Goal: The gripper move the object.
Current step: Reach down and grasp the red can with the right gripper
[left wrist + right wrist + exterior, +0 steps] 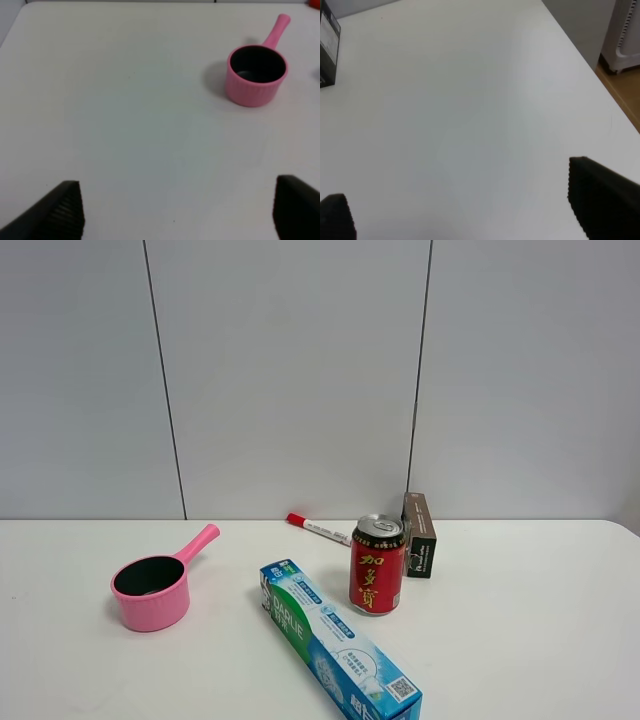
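Observation:
The red drink can (377,564) with gold characters and a silver top stands upright on the white table (540,620), right of centre. Neither arm shows in the exterior high view. In the left wrist view my left gripper (177,212) is open and empty above bare table, its black fingertips (62,210) wide apart, and the can is out of that view. In the right wrist view my right gripper (465,205) is open and empty over bare table near the table's edge; the can is out of that view too.
A pink saucepan (155,588) sits at the left and also shows in the left wrist view (256,72). A blue-green toothpaste box (335,640) lies diagonally in front of the can. A dark box (419,534) and a red-capped marker (318,528) lie behind the can.

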Robot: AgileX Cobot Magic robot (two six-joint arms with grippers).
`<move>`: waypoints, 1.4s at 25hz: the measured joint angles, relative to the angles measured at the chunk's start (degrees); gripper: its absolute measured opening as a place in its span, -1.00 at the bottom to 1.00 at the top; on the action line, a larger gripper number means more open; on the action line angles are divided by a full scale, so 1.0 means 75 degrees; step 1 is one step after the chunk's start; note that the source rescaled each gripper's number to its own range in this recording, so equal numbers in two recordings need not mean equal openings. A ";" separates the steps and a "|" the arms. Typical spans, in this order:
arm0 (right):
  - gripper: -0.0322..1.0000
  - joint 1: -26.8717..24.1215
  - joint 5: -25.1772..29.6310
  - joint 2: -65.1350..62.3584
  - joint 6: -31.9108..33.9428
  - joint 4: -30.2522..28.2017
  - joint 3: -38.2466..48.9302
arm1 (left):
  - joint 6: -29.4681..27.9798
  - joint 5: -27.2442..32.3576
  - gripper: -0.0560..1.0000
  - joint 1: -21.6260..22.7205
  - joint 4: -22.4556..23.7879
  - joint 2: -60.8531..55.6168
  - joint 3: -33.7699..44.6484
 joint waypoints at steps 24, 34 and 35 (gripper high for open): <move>0.77 0.0655 -0.6257 0.7535 -0.2141 0.0297 -0.2498 | 0.0000 0.0000 1.00 0.0000 0.0000 0.0000 0.0000; 0.79 0.1877 -0.6720 0.9981 -0.2325 -0.0647 -0.2498 | 0.0000 0.0000 1.00 0.0000 0.0000 0.0000 0.0000; 0.81 0.1953 -0.6595 1.0160 -0.2325 -0.0708 -0.2498 | 0.0000 0.0000 1.00 0.0000 0.0000 0.0000 0.0000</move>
